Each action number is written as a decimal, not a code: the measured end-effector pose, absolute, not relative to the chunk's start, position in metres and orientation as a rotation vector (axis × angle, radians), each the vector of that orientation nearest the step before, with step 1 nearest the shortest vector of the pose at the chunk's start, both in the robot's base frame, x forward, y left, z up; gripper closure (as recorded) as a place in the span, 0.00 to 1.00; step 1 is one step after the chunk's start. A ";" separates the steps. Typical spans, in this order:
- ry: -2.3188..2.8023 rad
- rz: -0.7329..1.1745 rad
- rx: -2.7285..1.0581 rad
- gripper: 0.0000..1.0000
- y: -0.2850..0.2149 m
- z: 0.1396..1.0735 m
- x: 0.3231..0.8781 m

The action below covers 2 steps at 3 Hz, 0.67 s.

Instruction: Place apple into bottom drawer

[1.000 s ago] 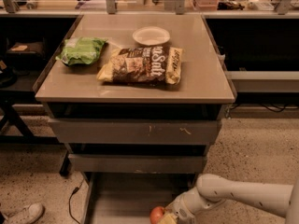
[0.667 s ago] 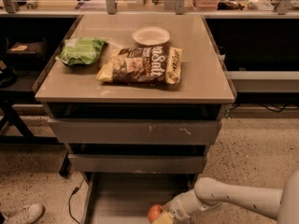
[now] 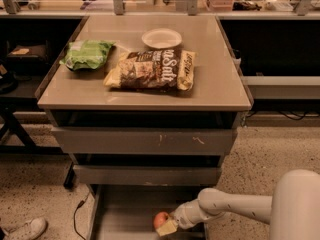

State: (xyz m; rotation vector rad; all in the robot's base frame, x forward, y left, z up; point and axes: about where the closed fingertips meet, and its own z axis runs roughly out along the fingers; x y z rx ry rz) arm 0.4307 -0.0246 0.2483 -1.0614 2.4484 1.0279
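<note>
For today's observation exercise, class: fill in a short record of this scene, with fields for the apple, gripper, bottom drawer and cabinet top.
apple: over the bottom drawer, right at the gripper's tip
gripper: low, reaching into the drawer from the right
bottom drawer: pulled open, grey floor showing
cabinet top: green bag, brown chip bag, white bowl
</note>
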 end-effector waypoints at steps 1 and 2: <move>2.454 1.008 -1.042 1.00 -0.023 0.243 0.427; 2.462 0.953 -0.941 1.00 -0.021 0.227 0.428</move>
